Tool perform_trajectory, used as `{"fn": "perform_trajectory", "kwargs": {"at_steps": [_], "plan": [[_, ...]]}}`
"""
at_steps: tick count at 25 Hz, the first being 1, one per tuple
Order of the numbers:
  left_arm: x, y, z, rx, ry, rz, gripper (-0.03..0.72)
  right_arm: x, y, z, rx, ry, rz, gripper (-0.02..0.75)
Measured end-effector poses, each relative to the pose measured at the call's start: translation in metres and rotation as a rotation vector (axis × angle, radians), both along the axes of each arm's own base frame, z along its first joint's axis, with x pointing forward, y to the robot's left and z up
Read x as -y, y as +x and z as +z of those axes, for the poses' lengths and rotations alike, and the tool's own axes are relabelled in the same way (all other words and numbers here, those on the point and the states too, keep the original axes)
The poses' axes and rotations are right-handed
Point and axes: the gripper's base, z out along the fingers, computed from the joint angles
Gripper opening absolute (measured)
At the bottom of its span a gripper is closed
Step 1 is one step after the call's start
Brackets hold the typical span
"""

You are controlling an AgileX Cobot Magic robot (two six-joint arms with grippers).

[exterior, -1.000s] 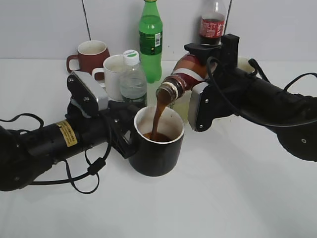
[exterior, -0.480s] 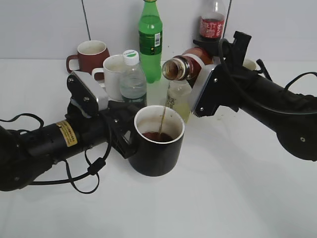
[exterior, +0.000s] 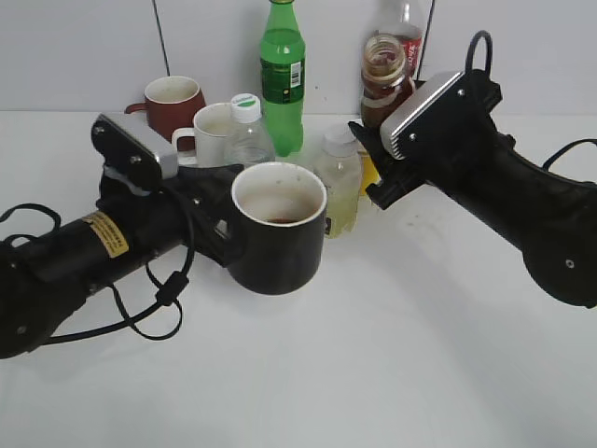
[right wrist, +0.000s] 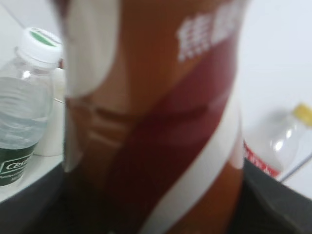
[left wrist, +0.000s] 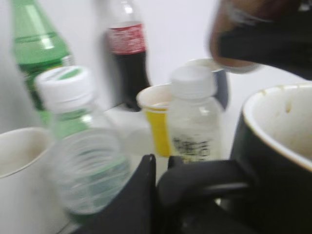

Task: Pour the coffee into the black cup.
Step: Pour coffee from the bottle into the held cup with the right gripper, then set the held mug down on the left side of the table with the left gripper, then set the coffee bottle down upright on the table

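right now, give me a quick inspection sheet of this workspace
surface: white table, no spill seen
job's things: black cup holds coffee at its bottom; coffee bottle upright, uncapped
clutter: green soda bottle, water bottle, white mug, dark red mug, pale capped bottle, cola bottle, yellow cup
grippers: left gripper on the cup; right gripper on the bottle
cables: black loops by left arm
surroundings: white wall

some lettering is legible on the water bottle's label here.
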Motion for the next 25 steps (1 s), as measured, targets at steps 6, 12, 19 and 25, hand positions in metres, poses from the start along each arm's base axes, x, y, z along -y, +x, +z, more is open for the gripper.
{"fn": "perform_trajectory", "kwargs": {"at_steps": [6,12,19,25], "plan": [[-0.037,0.001,0.001,-0.055,-0.038,0.242,0.043,0.018,-0.014,-0.011,-0.187,0.218,-0.118,0.505],[-0.086,0.012,-0.005,-0.096,-0.044,0.465,0.043,0.042,-0.034,-0.03,-0.345,0.348,-0.238,0.504],[-0.119,0.023,-0.01,-0.105,-0.044,0.588,0.043,0.077,-0.03,-0.048,-0.393,0.36,-0.374,0.504],[-0.119,0.045,-0.033,-0.138,-0.027,0.606,0.043,0.083,-0.026,-0.073,-0.442,0.331,-0.394,0.504]]}}
